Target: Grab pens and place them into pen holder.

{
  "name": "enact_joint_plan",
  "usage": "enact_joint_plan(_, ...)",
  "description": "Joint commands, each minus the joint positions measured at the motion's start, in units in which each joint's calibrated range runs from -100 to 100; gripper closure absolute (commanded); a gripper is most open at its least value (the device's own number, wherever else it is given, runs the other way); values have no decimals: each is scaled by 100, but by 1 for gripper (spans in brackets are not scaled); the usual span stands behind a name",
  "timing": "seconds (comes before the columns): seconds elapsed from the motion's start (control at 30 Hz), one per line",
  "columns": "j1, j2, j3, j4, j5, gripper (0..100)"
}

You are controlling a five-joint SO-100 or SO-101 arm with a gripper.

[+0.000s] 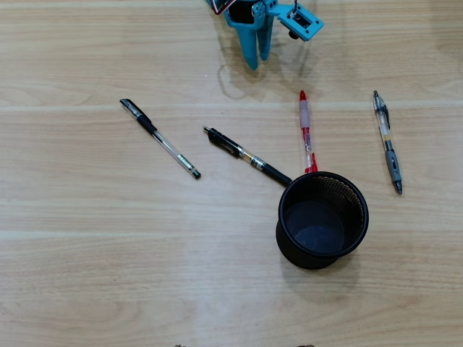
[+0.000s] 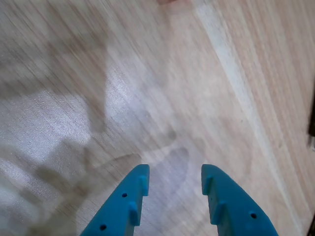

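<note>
In the overhead view, several pens lie flat on the wooden table. A black-and-clear pen [image 1: 159, 139] is at the left and a second black pen [image 1: 246, 154] in the middle, its tip touching the pen holder. A red-and-clear pen [image 1: 307, 130] lies just behind the holder, and a grey-and-clear pen [image 1: 387, 141] is at the right. The pen holder [image 1: 289, 249], a round black mesh cup, stands upright and looks empty. My blue gripper [image 1: 258, 61] hangs at the top edge, behind the pens. The wrist view shows the gripper [image 2: 174, 168] open over bare wood, with nothing between its fingers.
The wooden table [image 1: 108, 238] fills both views. A dark sliver [image 2: 312, 125] shows at the right edge of the wrist view; I cannot tell what it is.
</note>
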Motion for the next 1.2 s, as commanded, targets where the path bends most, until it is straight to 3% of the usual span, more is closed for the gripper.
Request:
enact_joint_plan(0.0, 7, 34, 46, 143, 5, 87)
enact_joint_plan(1.17, 39, 34, 37, 195, 5, 87)
